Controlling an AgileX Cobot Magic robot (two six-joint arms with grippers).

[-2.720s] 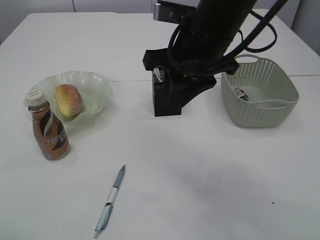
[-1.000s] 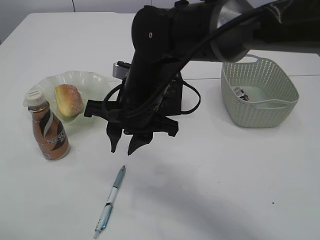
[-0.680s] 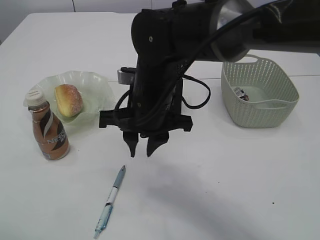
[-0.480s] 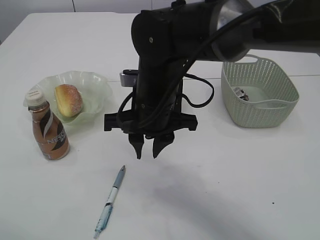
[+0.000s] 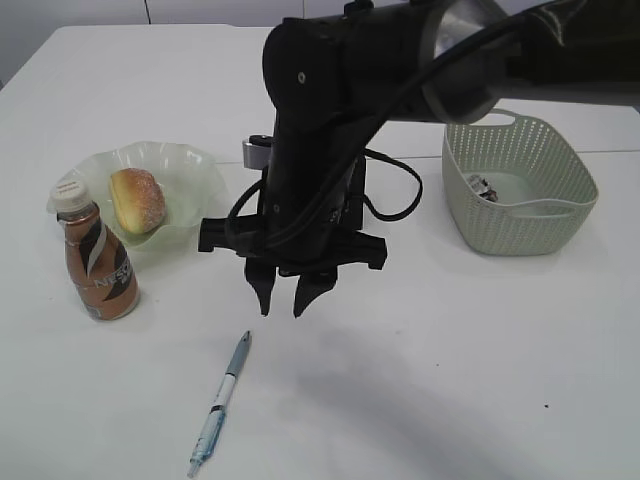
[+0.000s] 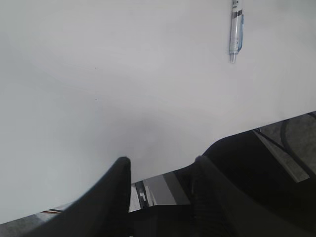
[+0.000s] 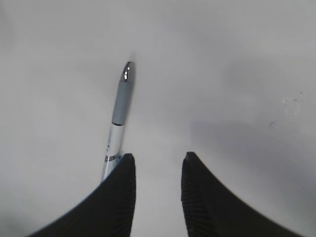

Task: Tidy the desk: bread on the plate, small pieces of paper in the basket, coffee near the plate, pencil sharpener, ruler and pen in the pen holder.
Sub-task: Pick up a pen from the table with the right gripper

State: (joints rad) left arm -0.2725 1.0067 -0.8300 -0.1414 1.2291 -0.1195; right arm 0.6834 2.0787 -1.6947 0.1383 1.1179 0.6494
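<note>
My right gripper (image 5: 281, 303) hangs open and empty, fingers pointing down, a little above the desk (image 5: 450, 350). The blue-and-white pen (image 5: 220, 405) lies just ahead and left of it. In the right wrist view the pen (image 7: 120, 106) runs under the left finger (image 7: 126, 170), outside the gap of the gripper (image 7: 158, 157). The bread (image 5: 137, 200) rests on the plate (image 5: 195, 170), with the coffee (image 5: 97, 262) beside it. The basket (image 5: 520, 225) holds a scrap of paper (image 5: 480, 185). My arm hides the pen holder, ruler and pencil sharpener. My left gripper (image 6: 160, 162) is open and empty.
In the left wrist view the desk's near edge (image 6: 276, 121) runs just ahead of the fingers, with the pen (image 6: 236, 34) far off at the top right. The right arm (image 5: 330, 120) crosses the middle of the desk from the right.
The right arm left the pen holder and came down towards the pen. In the last second its wrist turned upright, drifted right, then back left. Jaws stayed open.
</note>
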